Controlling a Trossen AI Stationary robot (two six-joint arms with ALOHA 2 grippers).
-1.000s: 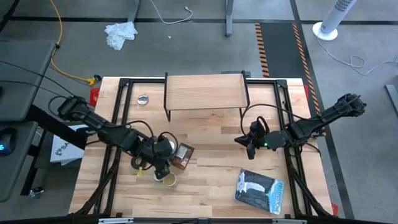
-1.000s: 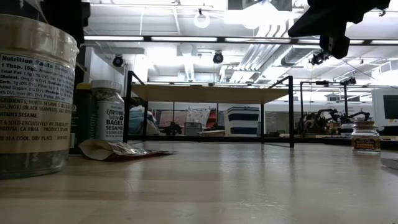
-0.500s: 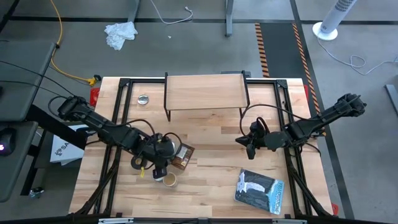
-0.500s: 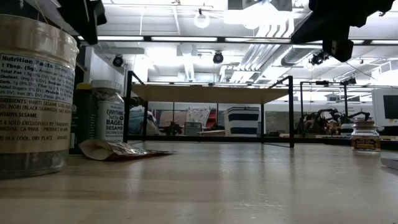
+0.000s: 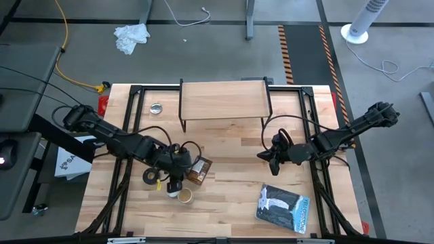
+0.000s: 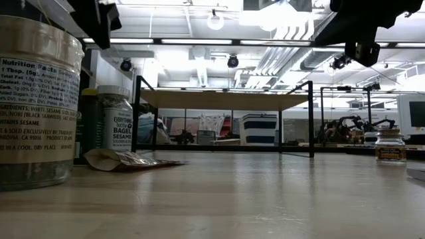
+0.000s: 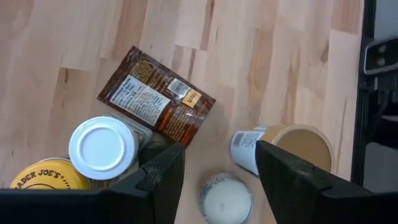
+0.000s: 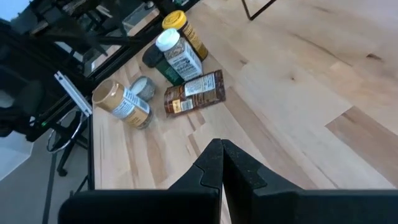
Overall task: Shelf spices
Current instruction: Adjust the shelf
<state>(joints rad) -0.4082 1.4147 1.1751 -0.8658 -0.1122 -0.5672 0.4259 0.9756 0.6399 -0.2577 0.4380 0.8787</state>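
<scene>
L gripper [image 7: 214, 180] open over clustered spices [image 7: 155, 102], silvery tin [image 5: 156, 108] nr shelf [image 5: 224, 99]

The left arm reaches in from the table's left side, and the left gripper [image 7: 214, 165] points down with its fingers apart, holding nothing. The right arm comes from the right side, and the right gripper [image 8: 221, 163] hangs with fingers pressed together.

Matt wood table [image 5: 230, 156]; glossy packet [image 7: 157, 97]
</scene>
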